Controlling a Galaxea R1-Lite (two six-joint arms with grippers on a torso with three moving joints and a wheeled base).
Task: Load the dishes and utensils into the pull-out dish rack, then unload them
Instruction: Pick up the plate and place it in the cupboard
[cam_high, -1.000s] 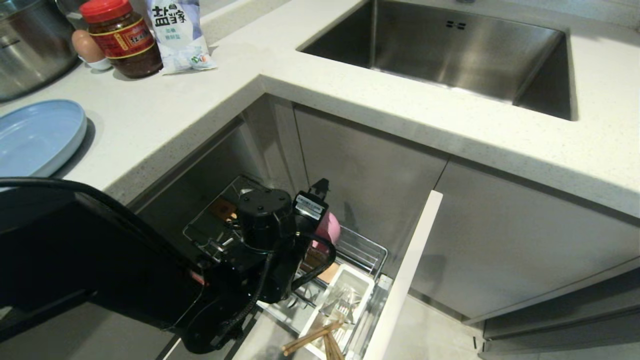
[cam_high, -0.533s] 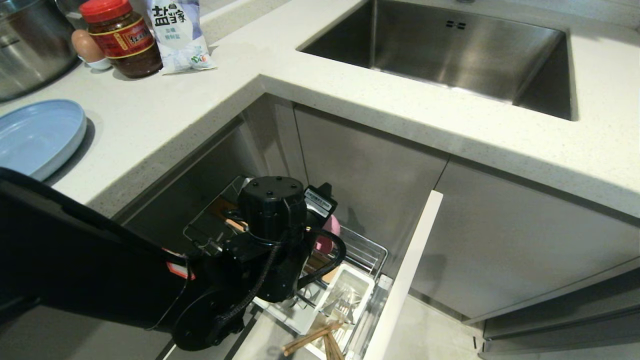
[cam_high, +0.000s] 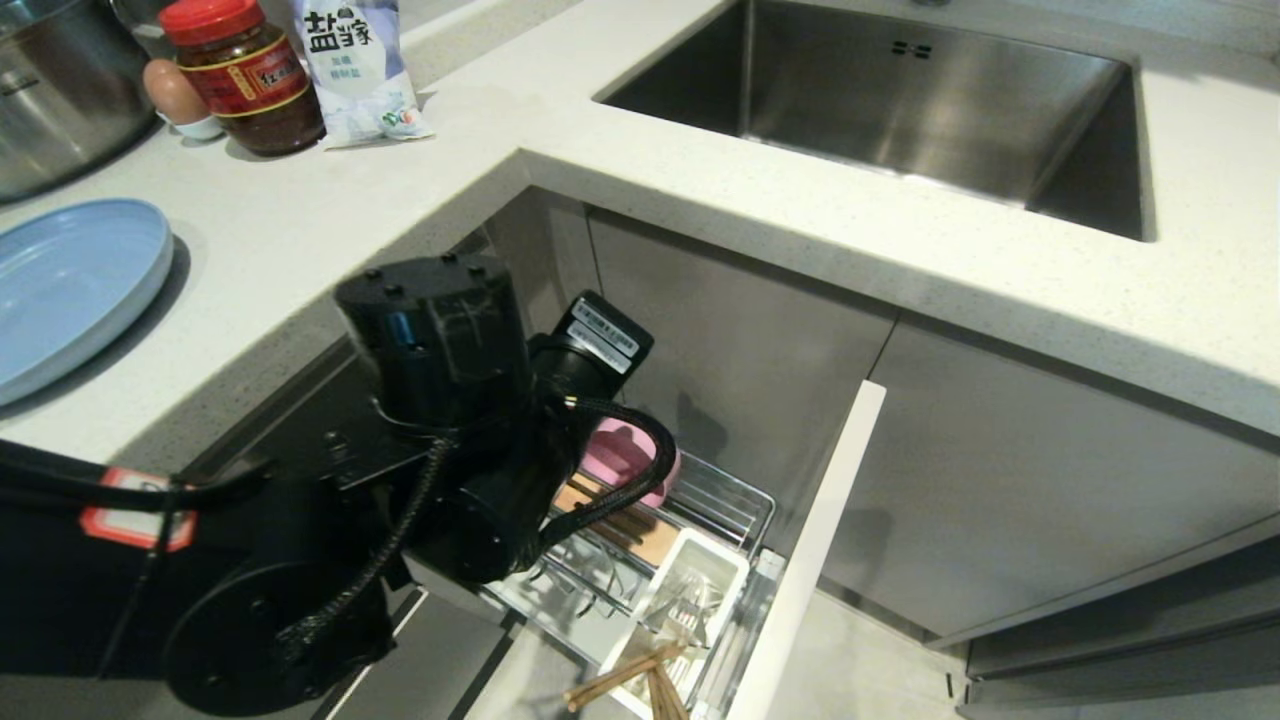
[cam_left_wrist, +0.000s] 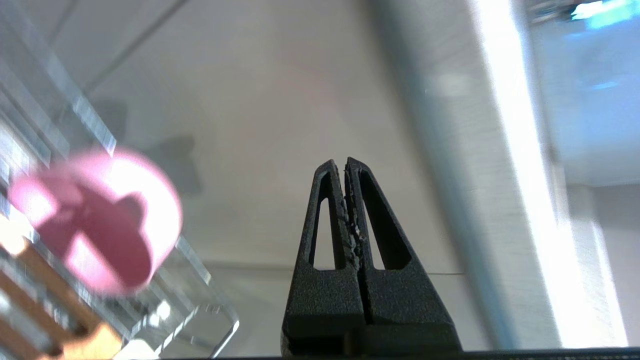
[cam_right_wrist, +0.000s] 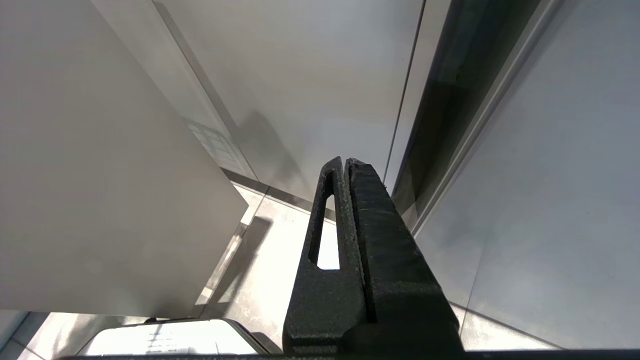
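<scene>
Left claw empty above the pull-out dish rack.
Its fingers are pressed together on nothing; the pink bowl sits in the rack beside it, apart. Right claw is likewise together, parked by cabinet panels.

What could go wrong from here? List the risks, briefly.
1. The left hand is shut on nothing, with the pink bowl beside it in the dish rack: the grab may have missed.
2. The arm's cable loops right over the bowl and could snag or tip it.
3. The chopsticks jut out of the caddy; a low sweep could knock them out.
The right hand is parked, shut.
</scene>
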